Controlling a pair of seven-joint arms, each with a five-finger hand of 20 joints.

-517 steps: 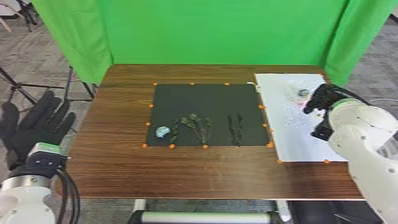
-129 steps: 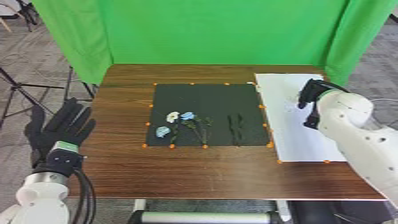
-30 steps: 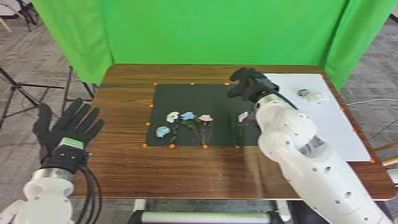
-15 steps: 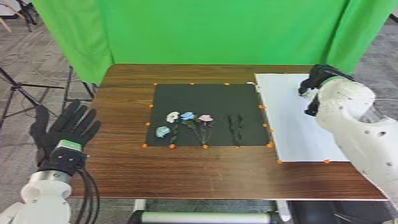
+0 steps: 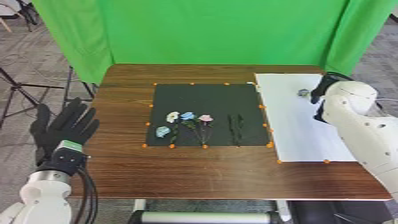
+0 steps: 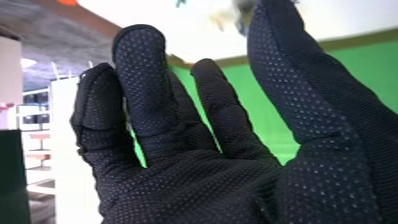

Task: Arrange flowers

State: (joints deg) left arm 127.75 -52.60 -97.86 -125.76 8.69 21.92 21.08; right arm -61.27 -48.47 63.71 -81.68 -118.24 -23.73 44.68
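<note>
While left hand (image 5: pixel 62 130) and right hand (image 5: pixel 329 81) are unclenched, four blooms (image 5: pixel 172 117) on one mat (image 5: pixel 213 99)

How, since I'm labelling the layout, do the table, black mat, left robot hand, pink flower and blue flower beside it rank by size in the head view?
Table
Black mat
Left robot hand
Pink flower and blue flower: too alike to rank
</note>
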